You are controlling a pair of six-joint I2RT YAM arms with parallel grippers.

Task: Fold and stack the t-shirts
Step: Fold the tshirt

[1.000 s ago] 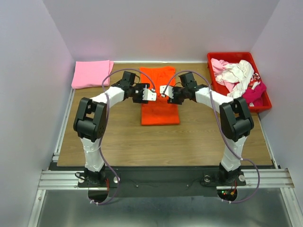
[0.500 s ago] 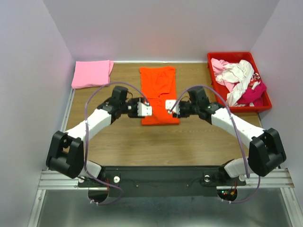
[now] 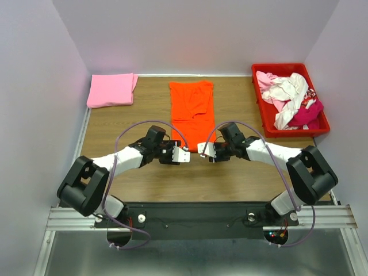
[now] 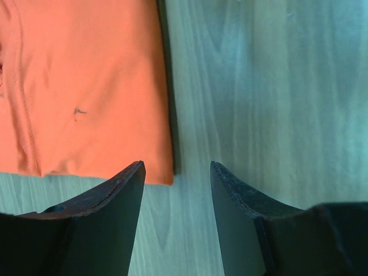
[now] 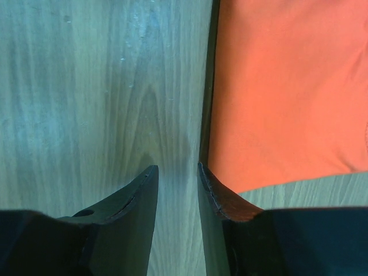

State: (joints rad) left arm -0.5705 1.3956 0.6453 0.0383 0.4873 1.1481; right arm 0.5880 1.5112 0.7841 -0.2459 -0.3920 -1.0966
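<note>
A bright orange t-shirt (image 3: 192,103) lies flat as a long folded strip at the table's middle. My left gripper (image 3: 183,155) and right gripper (image 3: 202,149) face each other low at its near end. In the left wrist view the left gripper (image 4: 177,172) is open over bare wood, just past the shirt's corner (image 4: 86,86). In the right wrist view the right gripper (image 5: 177,172) is open with a narrow gap over bare wood, beside the shirt's edge (image 5: 287,86). A folded light pink t-shirt (image 3: 111,89) lies at the far left.
A red crate (image 3: 281,66) at the far right holds a heap of white shirts (image 3: 287,92) and a magenta shirt (image 3: 307,112). The wooden table (image 3: 138,115) is walled by white panels on three sides.
Both grippers have moved from the shirt's middle toward me, down to its near end, and now sit low beside each other. The orange shirt still lies flat.
</note>
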